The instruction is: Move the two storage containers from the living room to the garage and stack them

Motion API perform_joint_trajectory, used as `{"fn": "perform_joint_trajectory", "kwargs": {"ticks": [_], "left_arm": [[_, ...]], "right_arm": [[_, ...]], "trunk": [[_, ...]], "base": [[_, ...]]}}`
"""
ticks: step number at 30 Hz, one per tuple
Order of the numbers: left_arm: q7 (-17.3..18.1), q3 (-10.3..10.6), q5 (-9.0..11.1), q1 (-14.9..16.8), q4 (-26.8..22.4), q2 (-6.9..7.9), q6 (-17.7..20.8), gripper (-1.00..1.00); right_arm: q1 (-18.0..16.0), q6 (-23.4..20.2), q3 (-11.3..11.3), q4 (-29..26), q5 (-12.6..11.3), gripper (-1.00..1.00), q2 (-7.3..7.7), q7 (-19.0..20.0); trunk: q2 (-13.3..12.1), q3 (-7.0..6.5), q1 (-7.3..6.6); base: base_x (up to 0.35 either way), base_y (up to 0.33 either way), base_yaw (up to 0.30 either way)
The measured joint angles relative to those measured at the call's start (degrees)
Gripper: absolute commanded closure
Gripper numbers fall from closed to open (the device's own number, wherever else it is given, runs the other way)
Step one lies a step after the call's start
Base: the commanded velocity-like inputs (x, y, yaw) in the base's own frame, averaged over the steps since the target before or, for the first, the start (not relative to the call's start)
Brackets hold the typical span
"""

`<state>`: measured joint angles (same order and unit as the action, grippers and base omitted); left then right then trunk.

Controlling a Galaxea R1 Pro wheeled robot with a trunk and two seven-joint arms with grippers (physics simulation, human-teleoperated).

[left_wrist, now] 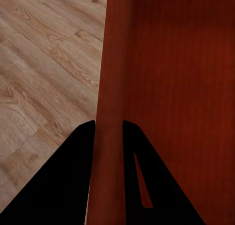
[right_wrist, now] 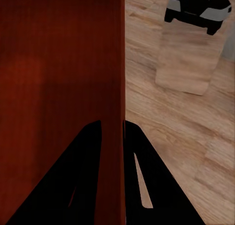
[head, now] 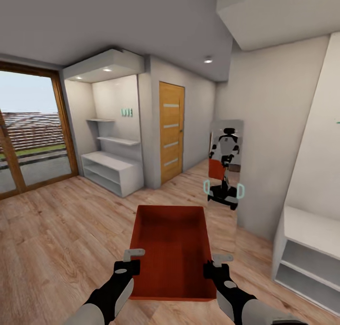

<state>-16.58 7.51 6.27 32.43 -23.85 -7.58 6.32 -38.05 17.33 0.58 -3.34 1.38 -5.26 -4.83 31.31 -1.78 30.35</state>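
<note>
Head view: storage container (head: pixel 172 252) sat between my two arms, carried low in front of me over the wood plank floor (head: pixel 52 240). Left gripper (head: pixel 128 263) was on the bin's left wall near the middle, right gripper (head: pixel 216 266) on the right wall opposite. Ahead were the orange door (head: pixel 171 131), white shelving (head: pixel 111 171) beside it, patio glass (head: pixel 26 136) off to the left, and a standing mirror (head: pixel 225 169) reflecting me with the bin.

My read on handling: rigid, empty, open-topped plastic, so probably light. Thin walls suit a rim pinch, but one pinch per side means it could tilt or swing if I turned hard. Symmetric holds on opposite walls looked like the right places.

Left wrist view: my fingers (left_wrist: pixel 66 181) straddled the left wall, one outside, one inside, closed down to wall thickness with the wall clamped between them. This view showed the actual clamp, which the head view left to inference. Bin interior lay on one side, planks on the other.

Right wrist view: same story, fingers (right_wrist: pixel 78 181) closed on the right wall, one each side of it. It also picked up the mirror's lower part (right_wrist: pixel 188 58) and my base reflected in it, so the mirror was near my right side.

Only one container was visible.
</note>
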Motion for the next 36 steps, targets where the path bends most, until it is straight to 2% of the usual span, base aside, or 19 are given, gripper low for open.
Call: {"fn": "perform_joint_trajectory", "kwargs": {"ticks": [31,36], "left_arm": [[0.0,0.0,0.1,0.0,0.0,0.04,0.0,1.0],[0.0,0.1,0.1,0.0,0.0,0.06,0.0,1.0]], "right_arm": [[0.0,0.0,0.0,0.0,0.0,1.0,-0.03,-0.1],[0.0,0.0,0.0,0.0,0.0,1.0,-0.05,-0.1]], "trunk": [[0.0,0.0,0.0],[0.0,0.0,0.0]], "base": [[0.322,0.0,0.001],[0.322,0.0,0.119]]}}
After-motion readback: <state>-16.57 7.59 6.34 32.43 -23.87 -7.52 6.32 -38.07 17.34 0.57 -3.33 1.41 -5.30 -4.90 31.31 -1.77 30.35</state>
